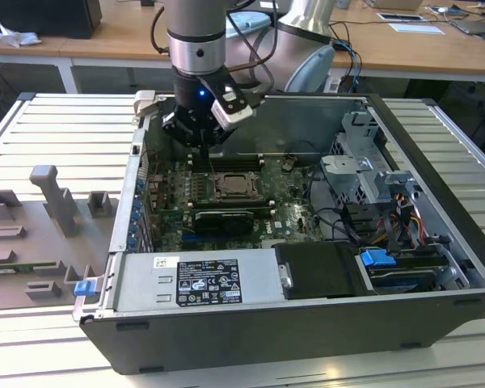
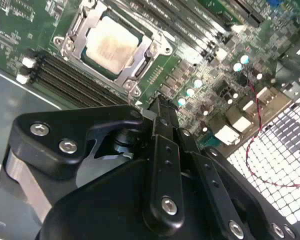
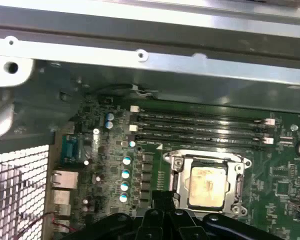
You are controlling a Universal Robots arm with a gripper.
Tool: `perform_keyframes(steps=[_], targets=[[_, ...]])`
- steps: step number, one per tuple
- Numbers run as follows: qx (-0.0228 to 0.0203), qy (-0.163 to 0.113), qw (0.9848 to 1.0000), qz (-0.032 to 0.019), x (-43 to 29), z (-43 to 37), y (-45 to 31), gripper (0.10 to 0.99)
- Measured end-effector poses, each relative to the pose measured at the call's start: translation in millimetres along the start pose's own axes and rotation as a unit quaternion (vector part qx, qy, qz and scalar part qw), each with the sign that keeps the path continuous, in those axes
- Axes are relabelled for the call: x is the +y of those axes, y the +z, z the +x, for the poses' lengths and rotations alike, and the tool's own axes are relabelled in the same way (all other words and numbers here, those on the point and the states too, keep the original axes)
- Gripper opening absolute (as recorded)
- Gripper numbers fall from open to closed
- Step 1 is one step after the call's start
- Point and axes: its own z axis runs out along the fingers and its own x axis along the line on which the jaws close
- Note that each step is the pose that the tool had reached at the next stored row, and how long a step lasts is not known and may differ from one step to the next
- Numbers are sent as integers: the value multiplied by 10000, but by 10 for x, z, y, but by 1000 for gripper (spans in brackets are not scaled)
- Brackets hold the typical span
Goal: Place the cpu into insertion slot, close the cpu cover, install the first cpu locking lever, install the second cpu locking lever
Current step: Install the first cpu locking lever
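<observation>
Writing: a black label (image 1: 198,283) with white print and symbols sits on the silver power supply (image 1: 226,275), well below the gripper in the exterior view. The print is not read off. The cpu lid carries faint marks that cannot be made out.

Arm pose: the arm (image 1: 196,36) comes straight down into the open PC case (image 1: 420,162), wrist vertical. There is a small blue light (image 1: 202,91) on the wrist and a white camera block (image 1: 230,105) on its side.

The gripper (image 1: 202,144) hangs just above the green motherboard (image 1: 291,198), over the black memory slots (image 1: 226,162). Its fingers are pressed together with nothing between them, and its tips (image 2: 159,106) are clear of the board.

The cpu (image 2: 112,47) is seated in the insertion slot (image 1: 238,188), ahead of and below the gripper, not touching it. In the exterior view the slot lies just past the gripper toward the exterior view's right. In the first wrist view the cpu (image 3: 206,186) shows pale and square, near the gripper tips (image 3: 162,199).

The cpu cover (image 2: 140,65) lies flat over the chip, its silver frame around the cut-out; the frame also shows in the first wrist view (image 3: 179,186). Cannot tell whether the locking levers are latched.

The memory slots (image 3: 200,127) run beyond the socket from the gripper. The case sits on a slatted metal desk (image 1: 48,121). A grey fixture (image 1: 48,202) and a blue clip (image 1: 82,287) are well away from the gripper, on the exterior view's left.
</observation>
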Motion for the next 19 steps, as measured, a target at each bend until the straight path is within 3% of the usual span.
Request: perform_keyframes(steps=[1,12,16,19], targets=[[0,0,10000,-1,51,30,3,106],[-1,1,10000,-5,249,45,32,106],[-1,2,10000,-5,281,40,48,106],[0,3,10000,-5,284,-9,58,106]])
